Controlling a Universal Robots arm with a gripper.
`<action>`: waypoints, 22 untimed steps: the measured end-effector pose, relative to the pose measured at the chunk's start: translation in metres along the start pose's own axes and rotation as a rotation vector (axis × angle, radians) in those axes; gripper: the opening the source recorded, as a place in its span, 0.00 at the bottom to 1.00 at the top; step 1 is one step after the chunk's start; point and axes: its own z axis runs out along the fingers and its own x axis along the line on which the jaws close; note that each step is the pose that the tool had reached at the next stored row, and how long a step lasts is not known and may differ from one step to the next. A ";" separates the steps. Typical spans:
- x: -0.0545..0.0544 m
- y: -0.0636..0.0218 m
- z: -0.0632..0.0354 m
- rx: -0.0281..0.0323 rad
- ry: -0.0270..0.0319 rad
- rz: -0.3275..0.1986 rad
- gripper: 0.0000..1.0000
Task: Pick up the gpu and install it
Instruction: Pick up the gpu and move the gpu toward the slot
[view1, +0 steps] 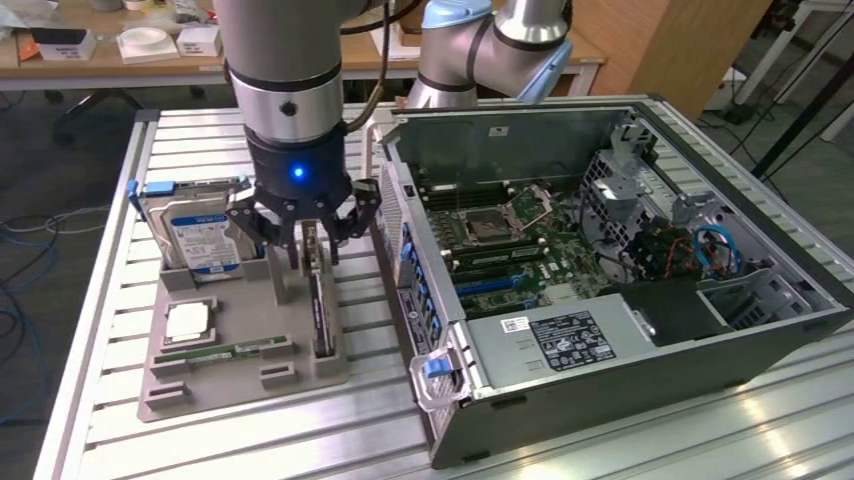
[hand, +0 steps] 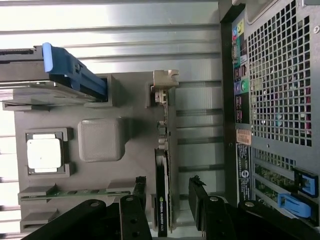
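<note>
while part open, pincer (view1: 310, 245) astride gpu (view1: 322, 315)

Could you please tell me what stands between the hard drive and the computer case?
The gpu, upright on edge in the grey holder, seen in the exterior view.

White lettering ran along the black edge of the gpu (hand: 163, 200) below me; it looked like NVIDIA QUADRO, and the rest was too small to read. The blue-and-white label on the hard drive (view1: 200, 240), the black-and-white sticker on the power supply (view1: 570, 338) and the stickers on the case (hand: 243, 165) held print I could not make out.
</note>
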 end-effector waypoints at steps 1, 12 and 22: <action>0.000 -0.0007 0.0008 0.0001 0.0001 0.000 0.47; 0.000 -0.0029 0.0138 0.0001 0.0001 0.000 0.47; 0.001 -0.0035 0.0226 0.0001 0.0001 0.000 0.47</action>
